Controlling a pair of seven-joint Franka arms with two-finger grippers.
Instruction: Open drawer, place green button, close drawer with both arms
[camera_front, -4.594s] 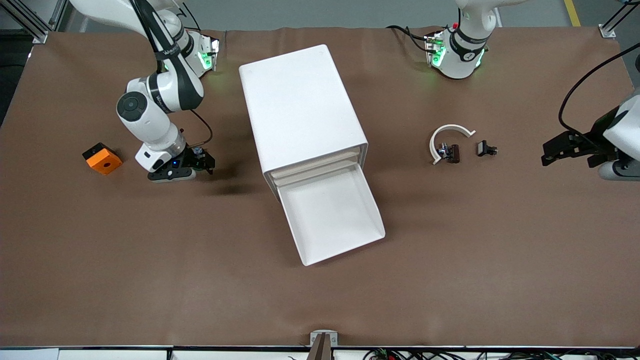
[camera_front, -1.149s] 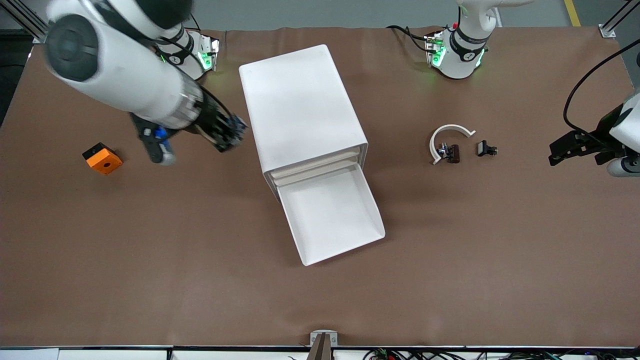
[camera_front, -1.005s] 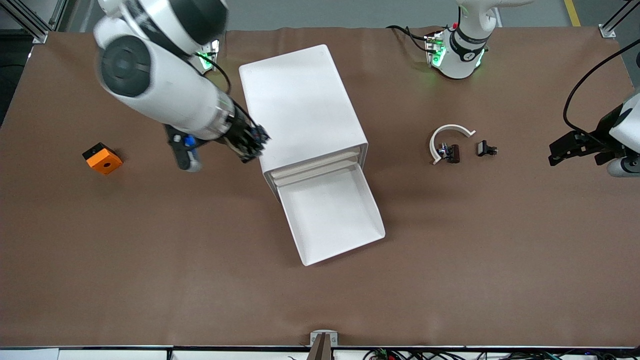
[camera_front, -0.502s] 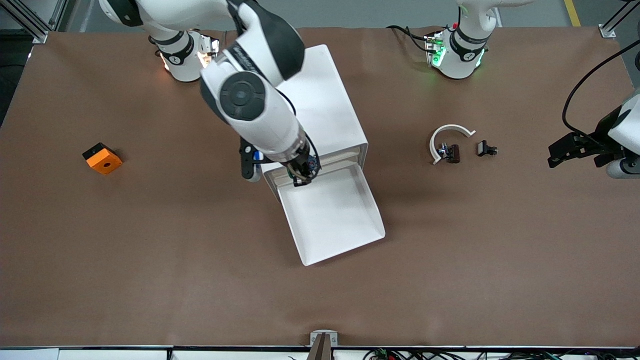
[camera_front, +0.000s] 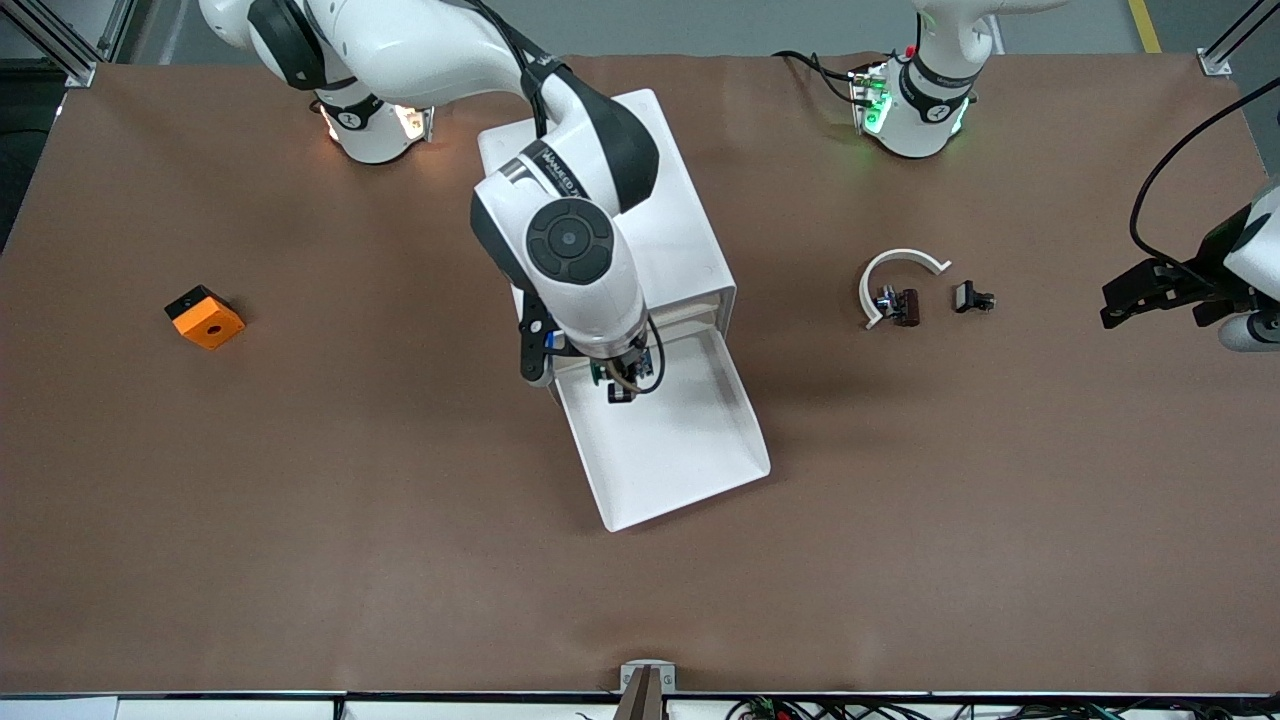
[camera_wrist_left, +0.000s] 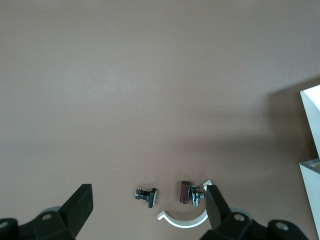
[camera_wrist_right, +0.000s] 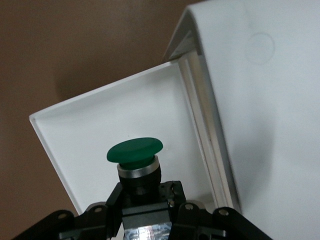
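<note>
The white cabinet (camera_front: 650, 210) stands mid-table with its lowest drawer (camera_front: 700, 450) pulled out and empty. My right gripper (camera_front: 622, 390) hangs over the inner end of the open drawer, close to the cabinet's front, shut on the button (camera_wrist_right: 135, 162), whose green cap points sideways. My left gripper (camera_front: 1125, 300) is open and empty, held up over the left arm's end of the table. In the left wrist view its fingers (camera_wrist_left: 75, 212) frame the small parts on the table below.
A white arc (camera_front: 895, 265) with a dark brown part (camera_front: 905, 307) and a small black part (camera_front: 970, 297) lies between the cabinet and the left gripper. An orange square block (camera_front: 205, 317) sits toward the right arm's end.
My right arm has lifted from the table near the orange block, swung across past the cabinet's side and now holds the button over the open drawer. The left gripper has barely moved.
</note>
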